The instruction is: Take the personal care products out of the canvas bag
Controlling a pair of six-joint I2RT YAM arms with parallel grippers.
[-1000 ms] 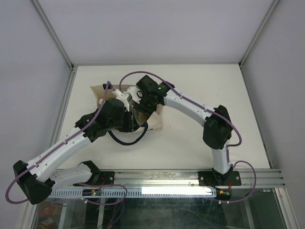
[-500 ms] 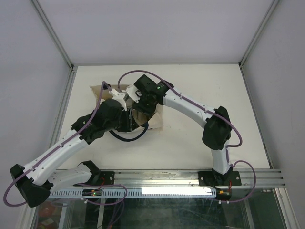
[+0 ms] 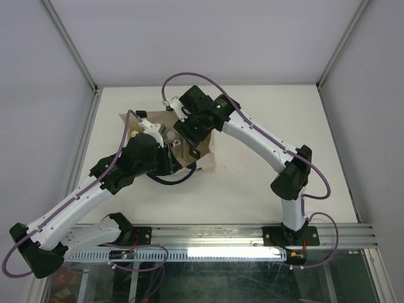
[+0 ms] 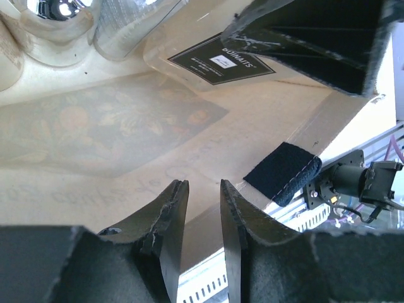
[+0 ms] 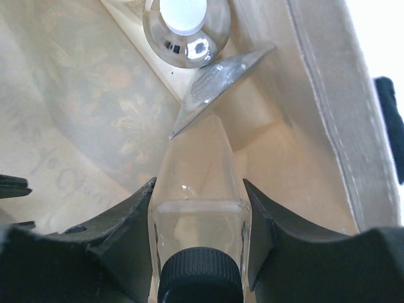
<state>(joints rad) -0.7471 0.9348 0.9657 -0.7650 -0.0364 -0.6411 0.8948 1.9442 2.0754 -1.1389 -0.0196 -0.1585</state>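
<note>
Over the last second the right arm has drawn up and back toward the far edge of the table (image 3: 297, 107). Its wrist now sits higher over the canvas bag (image 3: 208, 161), which lies in the far-left part of the surface. The right gripper (image 5: 199, 189) is clamped on the clear rectangular bottle (image 4: 214, 63). Its 2 fingers press the flat sides just below the dark cap (image 5: 199, 278), and the black label shows in the left wrist view.

We read this as the lift-out under way. The bottle's lower end still hangs over the bag's printed lining, so it has not cleared the opening yet.

The left arm has shifted a little toward the left edge and is low at the bag's near rim. The left gripper (image 4: 201, 211) has its fingers drawn nearly together, with only a slit between them. We cannot tell whether canvas is nipped in that slit or the fingers merely rest at the lip. The navy tab (image 4: 281, 173) lies just beyond them.

The silver-topped bottle (image 5: 186, 28) remains deep in the bag, past the held one. By our count, 1 product is nearly out and the others still wait inside.
</note>
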